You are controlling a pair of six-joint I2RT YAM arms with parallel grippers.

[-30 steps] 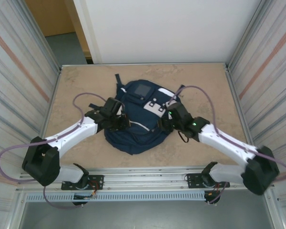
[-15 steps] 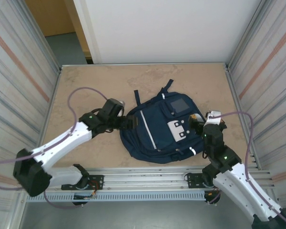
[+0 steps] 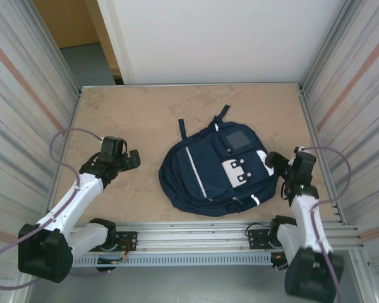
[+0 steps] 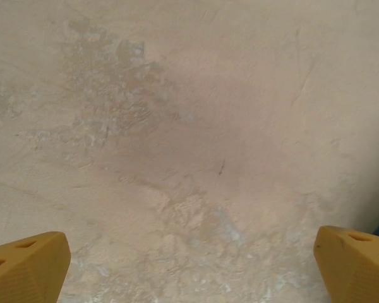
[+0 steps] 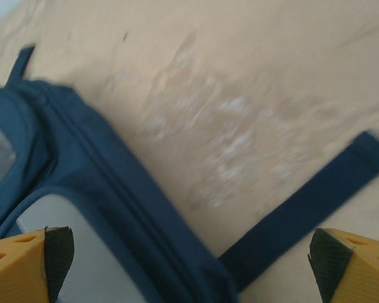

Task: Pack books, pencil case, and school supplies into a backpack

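lying flat, the backpack (image 3: 205, 180) separates left gripper (image 3: 133, 159) and right gripper (image 3: 271, 162), both jaws apart.

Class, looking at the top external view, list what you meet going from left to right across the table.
left end effector → backpack → right end effector

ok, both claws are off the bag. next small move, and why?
Probably pull both arms back to rest. The left claw and right claw stand open, holding nothing, either side of the backpack, which lies flat on the table.
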